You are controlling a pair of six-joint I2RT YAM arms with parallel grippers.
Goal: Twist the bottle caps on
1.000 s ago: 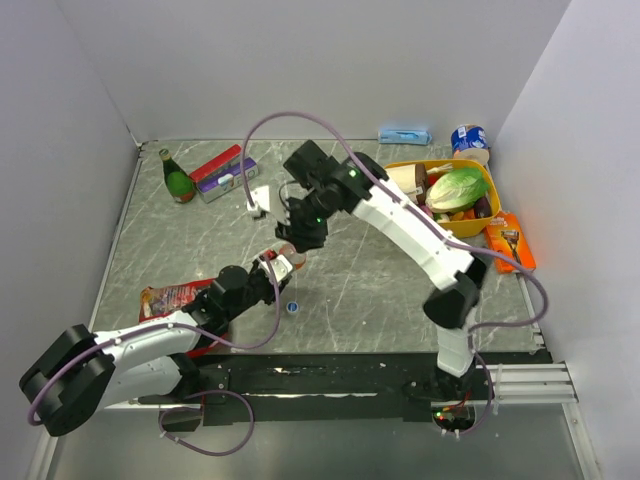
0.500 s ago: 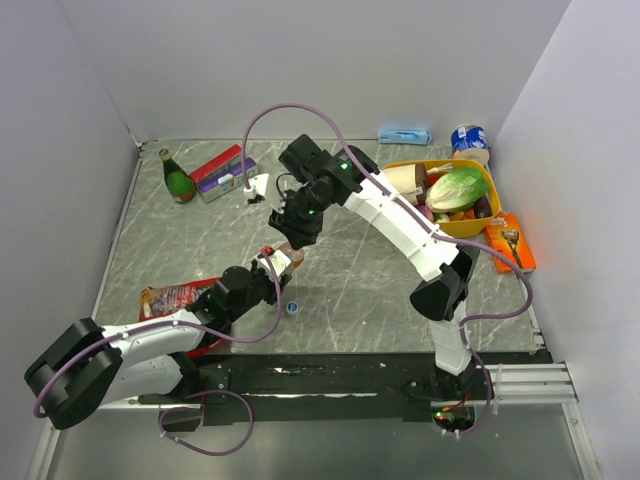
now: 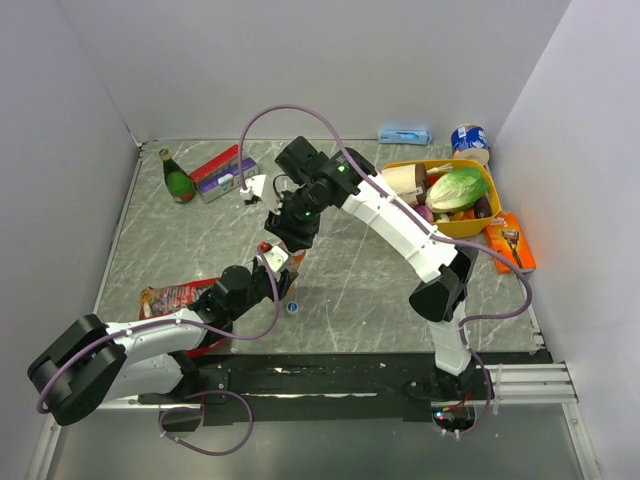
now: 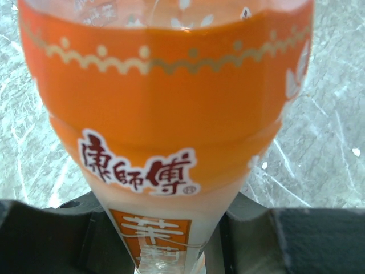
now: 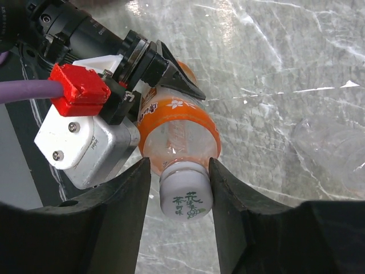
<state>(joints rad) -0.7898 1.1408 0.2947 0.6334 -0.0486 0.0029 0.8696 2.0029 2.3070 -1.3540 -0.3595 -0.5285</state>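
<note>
right gripper (image 5: 179, 164) straddles the whitish cap (image 5: 185, 197) on the neck of the bottle (image 5: 177, 128). its jaws are slightly parted: one finger touches the cap at 3 o'clock and a sliver of gap shows at 9 o'clock. left gripper (image 4: 171, 251) is clamped on the bottle's body, holding it a little toward 9 o'clock from the middle of the table (image 3: 400, 270). whether the base rests on the table i cannot tell.

the cap looks seated but probably wants more turning. close squarely on its sides, keep the wrist in line with the neck, twist in short turns and re-grip. the left should hold firm so the bottle does not spin.

only the right wrist view shows the cap and that gap. the left wrist view gives just orange label and clear plastic. only the overhead view shows the blue cap (image 3: 292, 307), lying loose near the bottle at its 6 o'clock.
</note>
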